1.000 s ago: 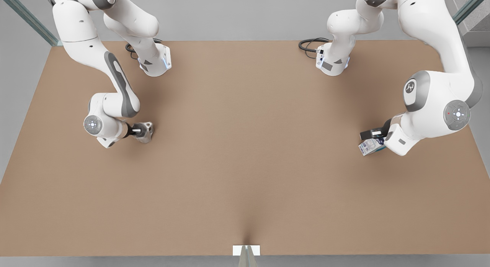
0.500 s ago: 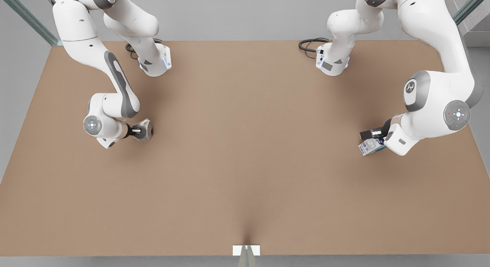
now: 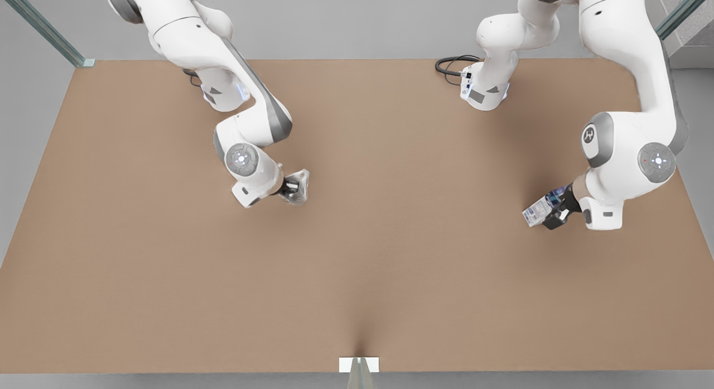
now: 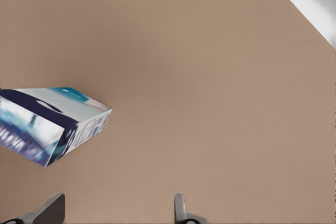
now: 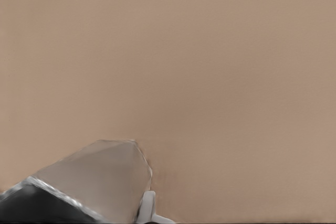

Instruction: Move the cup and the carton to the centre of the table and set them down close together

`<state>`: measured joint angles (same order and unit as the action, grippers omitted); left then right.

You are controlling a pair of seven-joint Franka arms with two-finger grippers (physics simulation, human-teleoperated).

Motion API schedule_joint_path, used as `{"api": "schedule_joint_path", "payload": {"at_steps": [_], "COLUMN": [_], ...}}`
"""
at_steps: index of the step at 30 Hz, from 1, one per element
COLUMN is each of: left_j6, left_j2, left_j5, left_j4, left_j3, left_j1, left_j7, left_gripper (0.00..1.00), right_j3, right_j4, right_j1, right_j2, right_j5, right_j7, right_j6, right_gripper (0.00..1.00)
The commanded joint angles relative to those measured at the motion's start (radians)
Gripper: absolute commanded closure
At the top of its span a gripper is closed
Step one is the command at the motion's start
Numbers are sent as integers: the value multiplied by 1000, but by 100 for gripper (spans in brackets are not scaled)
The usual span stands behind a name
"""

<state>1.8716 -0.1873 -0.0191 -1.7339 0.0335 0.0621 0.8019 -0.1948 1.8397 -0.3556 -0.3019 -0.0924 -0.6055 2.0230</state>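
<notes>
Grey-white cup [image 3: 297, 186], clamped in the right claw [image 3: 291, 189], has travelled toward the tabletop [image 3: 357, 255] centre; the left claw [image 3: 549, 213], fingers spread, sits beside the carton [image 3: 540, 209], not gripping it.

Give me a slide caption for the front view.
Right gripper carries the cup toward centre; left gripper beside the carton.

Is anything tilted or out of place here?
Yes. The carton lies tilted beside the open left gripper, not between its fingers. The cup is held by the right gripper.
</notes>
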Motion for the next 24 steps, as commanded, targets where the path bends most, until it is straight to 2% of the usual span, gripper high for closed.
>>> {"api": "schedule_joint_path", "payload": {"at_steps": [1,6,8,10,13,14,18,23,24], "left_j6": [17,166,167,167,167,167,167,166,166], "left_j2": [2,94,94,94,91,94,95,89,85], "left_j5": [8,7,7,8,8,8,10,10,10], "left_j4": [-13,-217,-230,-246,-253,-273,-286,-316,-316], "left_j3": [-20,-76,-113,-121,-129,-153,-172,-173,-175], "left_j1": [4,2,-31,-31,-22,-24,-24,-22,-11], "left_j7": [0,14,106,183,247,247,298,344,344], "left_gripper": [0,0,0,0,0,0,0,0,0], "right_j3": [2,9,21,98,164,176,207,207,207], "right_j4": [-20,-277,-364,-485,-717,-847,-1105,-1163,-1163], "right_j1": [-8,-155,-171,-243,-279,-286,-290,-289,-281], "right_j2": [-17,-229,-307,-394,-572,-658,-884,-942,-942], "right_j5": [3,88,102,100,97,97,97,97,97], "right_j7": [-26,-350,-392,-402,-401,-401,-398,-393,-390], "right_j6": [-1,22,22,22,5,-52,-61,-30,-35], "right_gripper": [79,79,79,79,79,79,79,79,50]}}
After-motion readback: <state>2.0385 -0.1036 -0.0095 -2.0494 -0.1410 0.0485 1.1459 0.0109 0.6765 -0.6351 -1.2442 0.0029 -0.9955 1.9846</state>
